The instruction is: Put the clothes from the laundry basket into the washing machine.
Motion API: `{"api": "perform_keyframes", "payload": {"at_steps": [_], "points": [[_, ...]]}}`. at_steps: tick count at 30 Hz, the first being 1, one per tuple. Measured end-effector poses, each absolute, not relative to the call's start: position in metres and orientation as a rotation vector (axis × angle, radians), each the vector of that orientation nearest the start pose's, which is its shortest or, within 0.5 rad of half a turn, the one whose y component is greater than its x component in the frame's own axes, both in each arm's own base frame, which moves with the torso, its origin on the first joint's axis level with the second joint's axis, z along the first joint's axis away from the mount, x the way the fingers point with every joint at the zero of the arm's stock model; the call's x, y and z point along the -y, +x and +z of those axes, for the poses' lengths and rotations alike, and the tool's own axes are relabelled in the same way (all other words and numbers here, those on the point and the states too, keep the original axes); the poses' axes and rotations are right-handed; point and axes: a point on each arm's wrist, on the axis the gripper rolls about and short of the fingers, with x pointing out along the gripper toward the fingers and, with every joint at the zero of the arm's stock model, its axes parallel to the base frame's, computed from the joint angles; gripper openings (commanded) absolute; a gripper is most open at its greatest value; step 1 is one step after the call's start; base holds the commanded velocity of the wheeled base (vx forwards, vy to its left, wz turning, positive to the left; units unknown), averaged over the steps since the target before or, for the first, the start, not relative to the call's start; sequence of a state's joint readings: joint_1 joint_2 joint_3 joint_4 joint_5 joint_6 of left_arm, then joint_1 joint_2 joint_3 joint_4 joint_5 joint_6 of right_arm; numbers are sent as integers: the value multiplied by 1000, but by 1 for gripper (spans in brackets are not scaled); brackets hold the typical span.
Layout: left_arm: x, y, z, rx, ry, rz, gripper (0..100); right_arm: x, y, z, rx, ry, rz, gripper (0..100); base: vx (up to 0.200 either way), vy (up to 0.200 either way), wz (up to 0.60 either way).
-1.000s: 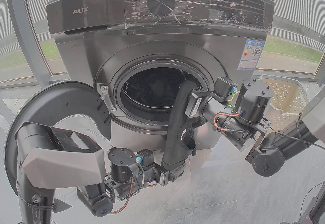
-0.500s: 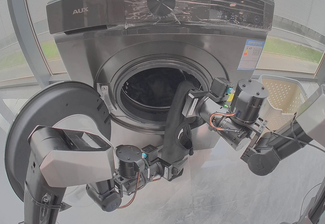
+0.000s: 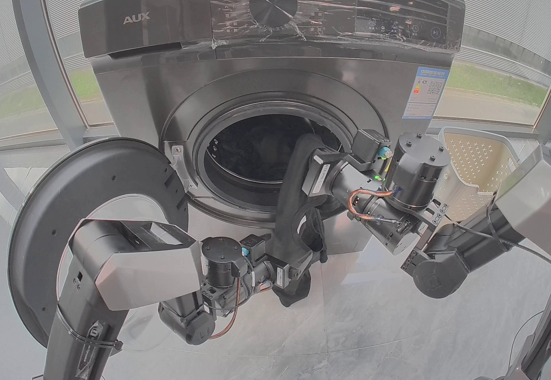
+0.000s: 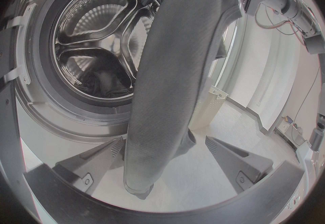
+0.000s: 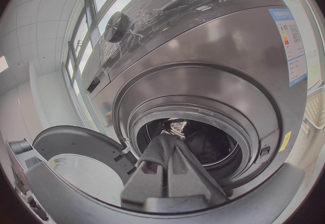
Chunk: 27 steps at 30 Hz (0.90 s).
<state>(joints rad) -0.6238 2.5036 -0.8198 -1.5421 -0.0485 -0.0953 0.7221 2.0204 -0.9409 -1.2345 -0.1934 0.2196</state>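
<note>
Door of the washing machine is swung open, left of the left hand. The left hand's fingers are spread wide apart. The lower end of a dark garment hangs between them, unclamped. Its upper end is clamped in the right hand, fingers pressed together on it, just before the drum opening. Another dark piece is noted inside the drum, beyond both hands. The laundry basket is seen right of the right hand, beside the machine.
</note>
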Motion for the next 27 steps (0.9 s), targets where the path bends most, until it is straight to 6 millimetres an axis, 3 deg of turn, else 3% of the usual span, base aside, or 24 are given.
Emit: {"api": "perform_keyframes", "payload": {"at_steps": [18,19,27], "points": [[246,357,-37,-91,-76,-580,100,-252,283,168,102,298,560,0,0,0,0],[246,358,-38,-87,-77,-570,0,-252,283,168,104,299,562,0,0,0,0],[244,365,-39,-70,-82,-539,0,-250,283,166,101,298,558,0,0,0,0]]}}
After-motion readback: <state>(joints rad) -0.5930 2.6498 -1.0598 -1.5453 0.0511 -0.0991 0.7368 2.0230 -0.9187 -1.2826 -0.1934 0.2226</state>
